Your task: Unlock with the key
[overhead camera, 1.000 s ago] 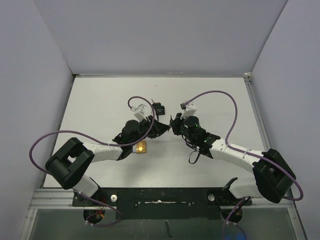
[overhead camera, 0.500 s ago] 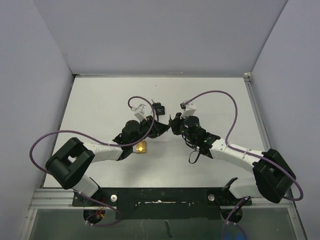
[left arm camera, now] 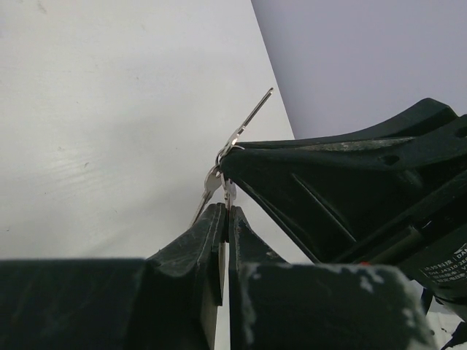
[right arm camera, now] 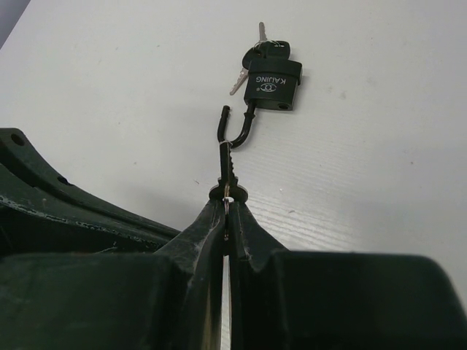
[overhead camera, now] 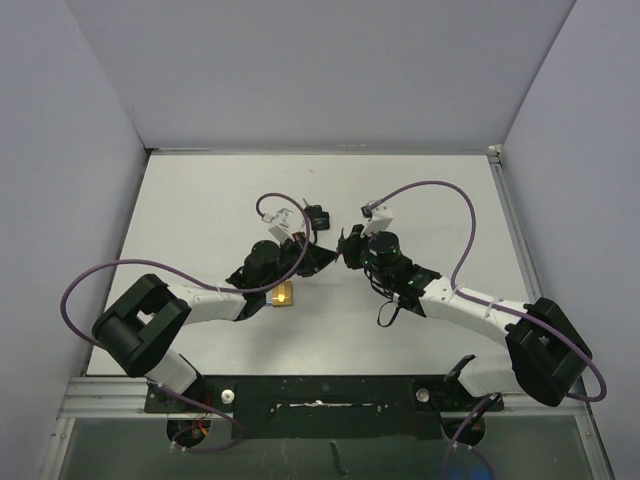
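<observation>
My left gripper and right gripper meet tip to tip at the table's middle. The left gripper is shut on a silver key of a small bunch; another silver key sticks up from the ring. The right gripper is shut on a dark-headed key that points away from it. A brass padlock lies on the table beside the left arm. A black padlock with its shackle swung open lies just beyond the right gripper, and it also shows from above.
The black padlock has its own keys at its far end. Purple cables loop over both arms. Grey walls close the white table at the back and sides. The right gripper's body fills the right of the left wrist view.
The right gripper has moved very slightly, still tip to tip. The left gripper has closed on the silver key. Nothing else has moved.
</observation>
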`<control>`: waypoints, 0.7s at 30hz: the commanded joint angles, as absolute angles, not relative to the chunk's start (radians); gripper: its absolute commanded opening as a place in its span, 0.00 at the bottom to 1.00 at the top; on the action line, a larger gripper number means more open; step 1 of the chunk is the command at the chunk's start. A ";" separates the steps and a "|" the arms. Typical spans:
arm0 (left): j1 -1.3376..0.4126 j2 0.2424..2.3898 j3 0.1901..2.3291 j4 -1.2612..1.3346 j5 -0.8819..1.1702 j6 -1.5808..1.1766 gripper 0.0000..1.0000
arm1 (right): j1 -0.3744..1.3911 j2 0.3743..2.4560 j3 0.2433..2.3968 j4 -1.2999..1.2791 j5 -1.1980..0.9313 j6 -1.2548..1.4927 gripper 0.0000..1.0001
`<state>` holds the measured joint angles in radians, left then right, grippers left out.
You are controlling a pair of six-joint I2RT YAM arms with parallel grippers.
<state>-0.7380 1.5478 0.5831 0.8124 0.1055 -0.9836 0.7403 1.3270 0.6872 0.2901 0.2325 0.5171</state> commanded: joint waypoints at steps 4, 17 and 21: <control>-0.741 1.544 0.589 0.872 0.097 -0.963 0.00 | 0.743 1.257 0.679 0.334 0.248 0.527 0.32; -0.631 1.535 0.516 1.036 0.285 -0.870 0.00 | 0.583 1.026 0.605 0.288 0.070 0.510 0.70; -0.564 1.592 0.530 1.192 0.463 -0.914 0.00 | 0.466 1.016 0.573 0.343 -0.173 0.531 0.67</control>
